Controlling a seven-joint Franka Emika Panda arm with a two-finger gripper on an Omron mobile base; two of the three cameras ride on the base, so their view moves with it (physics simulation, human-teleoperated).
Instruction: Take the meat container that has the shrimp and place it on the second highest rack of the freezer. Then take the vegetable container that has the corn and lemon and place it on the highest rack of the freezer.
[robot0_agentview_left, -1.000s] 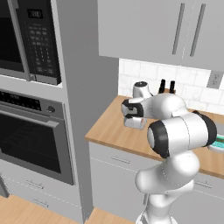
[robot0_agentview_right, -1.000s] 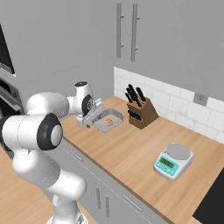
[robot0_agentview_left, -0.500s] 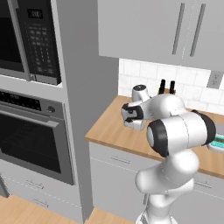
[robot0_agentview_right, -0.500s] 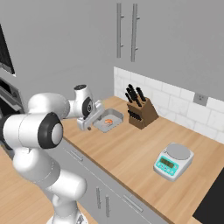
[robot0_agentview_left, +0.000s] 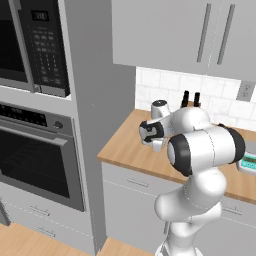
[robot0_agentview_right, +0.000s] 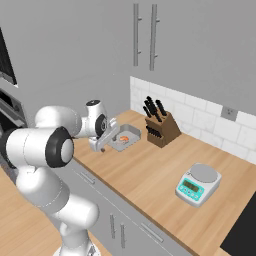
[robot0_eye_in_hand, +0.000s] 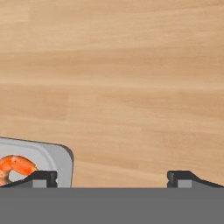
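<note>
A shallow grey tray (robot0_agentview_right: 126, 143) holds the curled orange-pink shrimp (robot0_agentview_right: 123, 138) on the wooden counter, left of the knife block. My gripper (robot0_agentview_right: 101, 145) hangs low over the counter just left of that tray, fingers pointing down. In the hand view the gripper (robot0_eye_in_hand: 113, 179) is open, with bare wood between its tips. The tray's rounded corner (robot0_eye_in_hand: 52, 154) and part of the shrimp (robot0_eye_in_hand: 15, 166) sit by the left fingertip (robot0_eye_in_hand: 41, 178). In the left base view the gripper (robot0_agentview_left: 150, 136) is near the counter's left end. The freezer, corn and lemon are out of view.
A wooden knife block (robot0_agentview_right: 162, 126) stands behind the tray against the tiled wall. A green-faced kitchen scale (robot0_agentview_right: 199, 182) sits further right. A wall oven (robot0_agentview_left: 35, 160) and microwave (robot0_agentview_left: 30, 45) fill the tall cabinet left of the counter. Grey cupboards (robot0_agentview_right: 145, 37) hang overhead.
The gripper has sunk a little toward the counter beside the shrimp tray. The tray has stayed put.
</note>
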